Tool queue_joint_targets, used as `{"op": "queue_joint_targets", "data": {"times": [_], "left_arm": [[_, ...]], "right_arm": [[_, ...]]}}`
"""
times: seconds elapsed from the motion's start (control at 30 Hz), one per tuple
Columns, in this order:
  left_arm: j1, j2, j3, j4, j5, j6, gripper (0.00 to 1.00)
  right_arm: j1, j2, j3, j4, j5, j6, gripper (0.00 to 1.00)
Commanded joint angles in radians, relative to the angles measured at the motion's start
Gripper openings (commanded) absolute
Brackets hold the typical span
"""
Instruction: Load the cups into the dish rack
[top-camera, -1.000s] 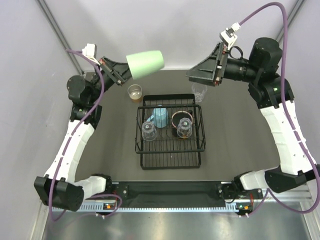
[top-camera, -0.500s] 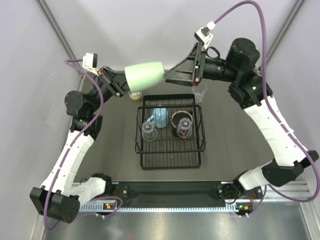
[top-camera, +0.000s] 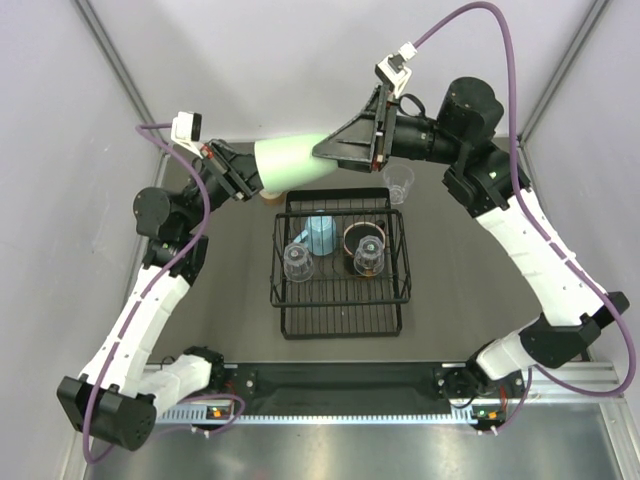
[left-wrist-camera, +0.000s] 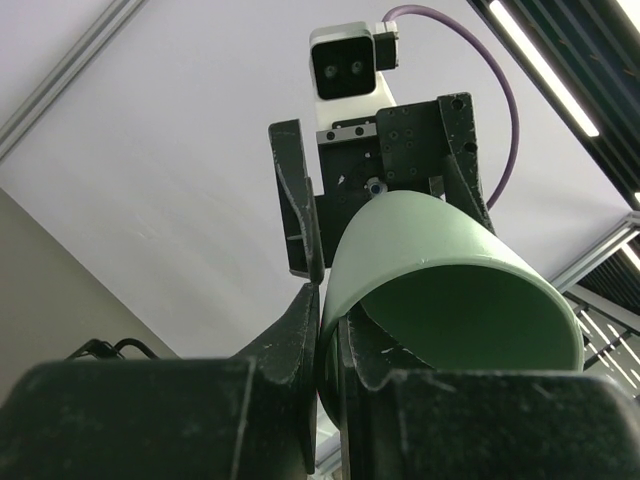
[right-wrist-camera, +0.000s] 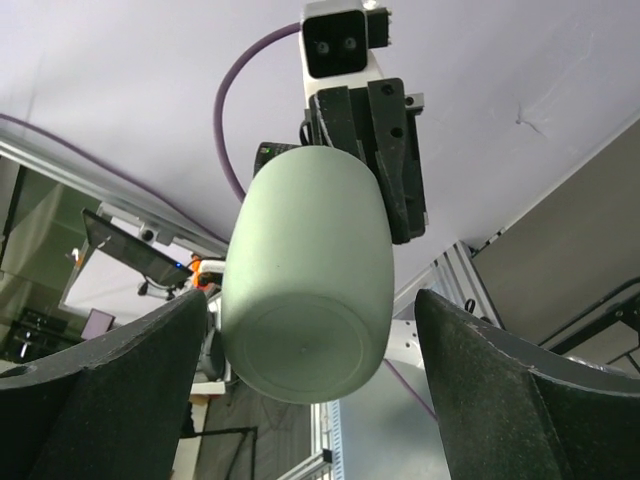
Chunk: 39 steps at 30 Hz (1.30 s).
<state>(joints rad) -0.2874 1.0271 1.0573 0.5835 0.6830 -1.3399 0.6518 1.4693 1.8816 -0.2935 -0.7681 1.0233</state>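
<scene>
**Lining up a mid-air handover of the pale green tumbler**

Down on the dark table (top-camera: 450, 260) sits the black wire dish rack (top-camera: 340, 320), part-loaded. The action is well above it. The pale green tumbler (top-camera: 290, 162) hangs on its side over the rack's far edge, mouth towards the left arm and closed base towards the right.

The left gripper (top-camera: 248, 172) has it by the rim. The right gripper (top-camera: 322, 152) is nose-to-nose with it, jaws spread wide around the base end.

In the rack are the light blue mug (top-camera: 320, 233), a red-lined dark cup (top-camera: 360, 238) and two upturned clear glasses (top-camera: 297, 262). Another clear glass (top-camera: 399, 183) stands on the table just beyond the rack. A tan-brown cup (top-camera: 270, 196) peeks out beneath the tumbler.

Now the close-ups. The left fingers (left-wrist-camera: 300, 330) are clamped tight on the thin wall, one inside the mouth and one outside. The right fingers (right-wrist-camera: 110, 400) flank the body with daylight on either side, so there is no contact.

The tumbler looks rigid, smooth and matte, and probably light. That rim pinch is a narrow hold on a long lever. The body narrows towards the base, so pads closing near the end could skate off. The better hold looks to be across the middle of the body, squeezed squarely before the left lets go.
</scene>
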Motion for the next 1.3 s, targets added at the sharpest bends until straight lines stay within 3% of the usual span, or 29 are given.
{"op": "queue_joint_targets", "data": {"times": [0.0, 0.13, 0.4, 0.5, 0.6, 0.63, 0.67, 0.73, 0.77, 0.8, 0.93, 1.13, 1.27], "left_arm": [[-0.009, -0.022, -0.006, 0.065, -0.017, 0.005, 0.0], [-0.015, -0.021, -0.005, 0.064, -0.025, 0.007, 0.0], [-0.029, -0.004, 0.0, 0.082, -0.017, -0.001, 0.0], [-0.032, -0.002, -0.002, 0.079, -0.02, -0.001, 0.0], [-0.033, 0.001, 0.004, 0.079, -0.02, -0.002, 0.01], [-0.033, -0.002, 0.006, 0.046, -0.025, 0.007, 0.18], [-0.033, -0.008, 0.006, 0.011, -0.033, 0.021, 0.28], [-0.033, -0.027, -0.003, -0.04, -0.063, 0.05, 0.43], [-0.033, -0.057, -0.003, -0.135, -0.085, 0.1, 0.73], [-0.032, -0.077, -0.006, -0.181, -0.106, 0.128, 0.83], [-0.032, -0.195, -0.031, -0.356, -0.258, 0.258, 0.98], [-0.032, -0.272, 0.07, -0.773, -0.425, 0.447, 0.98], [-0.032, -0.282, 0.147, -0.958, -0.517, 0.536, 0.98]], "right_arm": [[0.026, 0.003, 0.042, 0.088, -0.01, 0.015, 0.84], [0.035, 0.003, 0.017, 0.114, -0.028, 0.032, 0.76], [0.051, -0.003, -0.013, 0.136, -0.022, 0.04, 0.71], [0.055, 0.006, -0.012, 0.171, -0.033, 0.064, 0.51], [0.058, 0.016, -0.003, 0.174, -0.019, 0.069, 0.22], [0.057, 0.019, -0.001, 0.166, -0.013, 0.06, 0.05], [0.058, 0.022, 0.013, 0.157, -0.005, 0.051, 0.0], [0.054, 0.035, 0.03, 0.116, 0.022, 0.023, 0.0], [0.052, 0.04, 0.046, 0.102, 0.032, 0.009, 0.0], [0.049, 0.043, 0.056, 0.084, 0.056, -0.003, 0.0], [-0.007, 0.057, 0.074, 0.022, 0.096, -0.045, 0.0], [-0.157, 0.062, 0.08, -0.099, 0.191, -0.147, 0.0], [-0.222, 0.095, 0.1, -0.217, 0.277, -0.282, 0.0]]}}
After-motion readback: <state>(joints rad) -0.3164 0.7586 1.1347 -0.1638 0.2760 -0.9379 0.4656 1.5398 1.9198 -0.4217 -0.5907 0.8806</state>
